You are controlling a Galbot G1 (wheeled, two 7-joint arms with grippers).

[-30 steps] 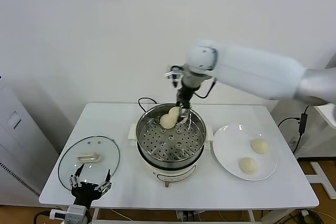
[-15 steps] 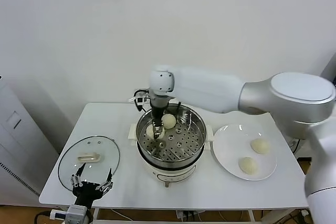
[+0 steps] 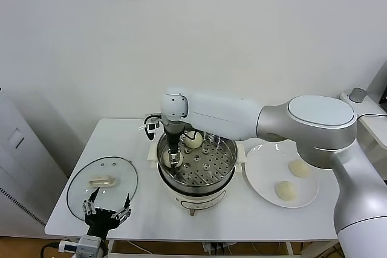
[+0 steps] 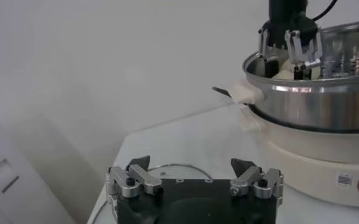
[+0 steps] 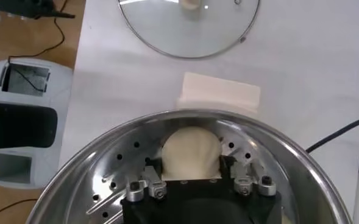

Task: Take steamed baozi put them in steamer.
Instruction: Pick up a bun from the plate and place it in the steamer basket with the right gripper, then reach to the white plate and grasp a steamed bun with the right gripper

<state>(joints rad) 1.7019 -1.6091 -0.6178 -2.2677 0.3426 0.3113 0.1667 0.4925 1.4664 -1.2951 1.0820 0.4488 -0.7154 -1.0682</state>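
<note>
Right gripper reaches down inside the steamer at its left wall, fingers spread either side of a baozi sitting on the perforated tray; released or pinched, cannot tell. A second smooth cream bun lies near the far rim. Tray's right half is bare holed steel. Two more domed buns on the flat white plate, right of the pot. Left gripper idles, claw spread wide, at the table's front-left edge beside the round glass lid.
</note>
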